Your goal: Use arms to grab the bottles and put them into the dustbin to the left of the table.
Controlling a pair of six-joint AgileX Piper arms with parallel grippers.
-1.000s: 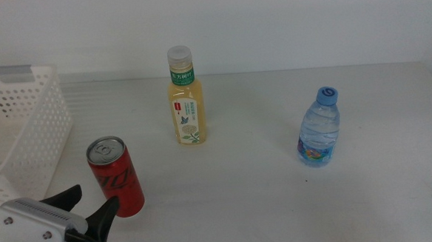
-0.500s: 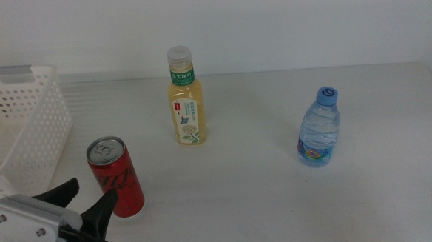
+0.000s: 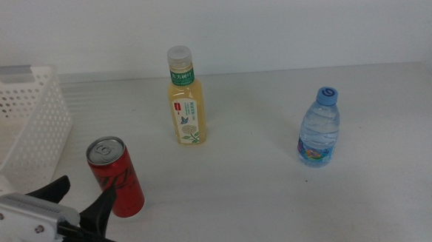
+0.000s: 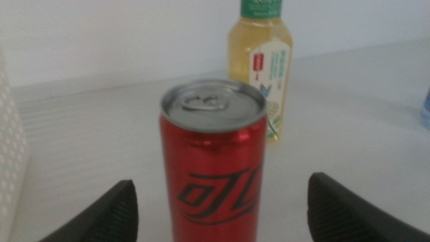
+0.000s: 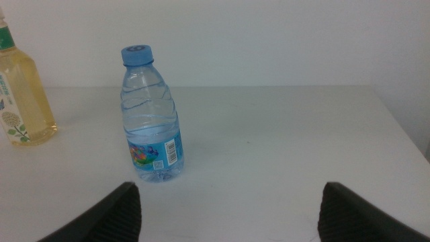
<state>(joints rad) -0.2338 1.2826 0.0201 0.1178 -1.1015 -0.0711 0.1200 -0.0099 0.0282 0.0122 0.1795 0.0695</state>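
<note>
A red can (image 3: 117, 176) stands upright on the white table (image 3: 265, 207), near its front left. My left gripper (image 3: 85, 191) is open just in front of the can. In the left wrist view the can (image 4: 211, 154) fills the gap between the two spread jaws of that gripper (image 4: 218, 198), which are not touching it. A yellow tea bottle (image 3: 185, 100) stands farther back, and a clear blue-capped water bottle (image 3: 320, 129) stands at the right. My right gripper (image 5: 232, 202) is open, with the water bottle (image 5: 151, 121) ahead of it. The white dustbin (image 3: 23, 124) is at the left.
The dustbin's perforated wall stands close beside the can and the left gripper. The table's far edge meets a plain white wall. The tea bottle (image 5: 20, 94) also shows at the side of the right wrist view.
The left gripper has shifted slightly toward the left of the middle view, still open by the can. The bottles and the can have not moved.
</note>
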